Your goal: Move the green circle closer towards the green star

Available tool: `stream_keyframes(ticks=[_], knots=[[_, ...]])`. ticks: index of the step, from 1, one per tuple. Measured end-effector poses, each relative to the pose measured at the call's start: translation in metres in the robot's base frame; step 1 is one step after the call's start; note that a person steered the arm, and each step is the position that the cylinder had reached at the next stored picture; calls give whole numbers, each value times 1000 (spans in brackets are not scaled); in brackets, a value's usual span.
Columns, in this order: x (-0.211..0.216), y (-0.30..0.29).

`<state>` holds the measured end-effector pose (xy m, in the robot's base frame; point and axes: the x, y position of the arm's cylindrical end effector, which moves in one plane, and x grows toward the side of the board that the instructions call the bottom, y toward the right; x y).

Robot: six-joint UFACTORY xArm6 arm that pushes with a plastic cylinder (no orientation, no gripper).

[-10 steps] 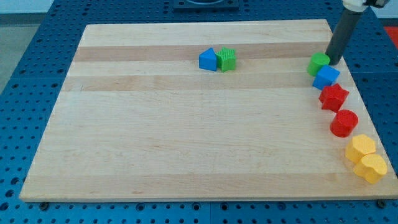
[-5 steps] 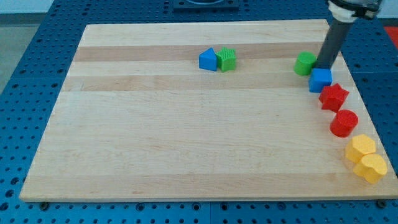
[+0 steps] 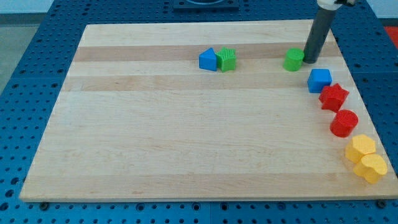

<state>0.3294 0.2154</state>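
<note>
The green circle point(image 3: 293, 60) sits on the wooden board point(image 3: 186, 137) near the view's top right. My tip point(image 3: 308, 61) touches its right side. The green star point(image 3: 227, 59) stands to the left, near the top middle, touching a blue block point(image 3: 208, 60) on its left. The circle lies well to the right of the star.
Down the board's right edge run a blue cube point(image 3: 319, 80), a red star point(image 3: 334, 98), a red circle point(image 3: 344, 122) and two yellow blocks point(image 3: 360, 149) point(image 3: 372, 168). The board rests on a blue perforated table.
My tip has moved left along the top of the board, pushing the green circle left away from the blue cube and towards the green star.
</note>
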Motion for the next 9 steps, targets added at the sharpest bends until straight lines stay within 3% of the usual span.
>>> stream_keyframes(ticks=[3,9], knots=[[32,-39],[29,-86]])
